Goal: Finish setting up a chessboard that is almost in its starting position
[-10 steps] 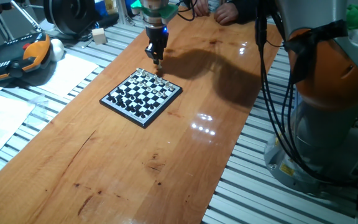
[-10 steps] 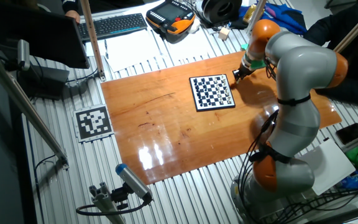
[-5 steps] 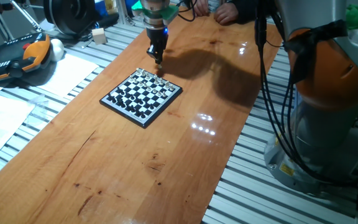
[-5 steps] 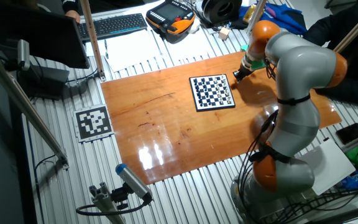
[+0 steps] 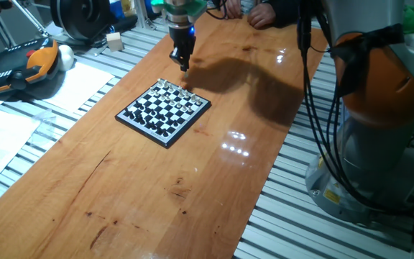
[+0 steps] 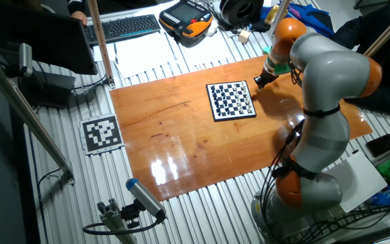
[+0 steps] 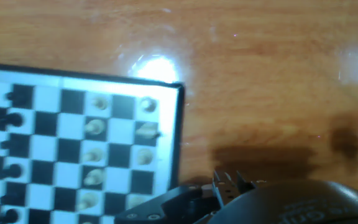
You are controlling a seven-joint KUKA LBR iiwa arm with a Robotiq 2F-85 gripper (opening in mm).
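the pincer (image 5: 183,66) hangs above the worktop (image 5: 214,173), just beyond the chessboard (image 5: 163,111) corner holding white pieces. whether its fingers are open or closed, i cannot tell.

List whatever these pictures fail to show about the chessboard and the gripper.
- Which squares lack pieces: in both fixed views the chessboard is too small to read piece by piece.
- Part of the board: the hand view's left and bottom edges cut it off, and it is blurred.
- Jaws open or shut, holding a piece or not: the gripper is too small in the fixed views; the hand view shows the fingertips only at its bottom edge.
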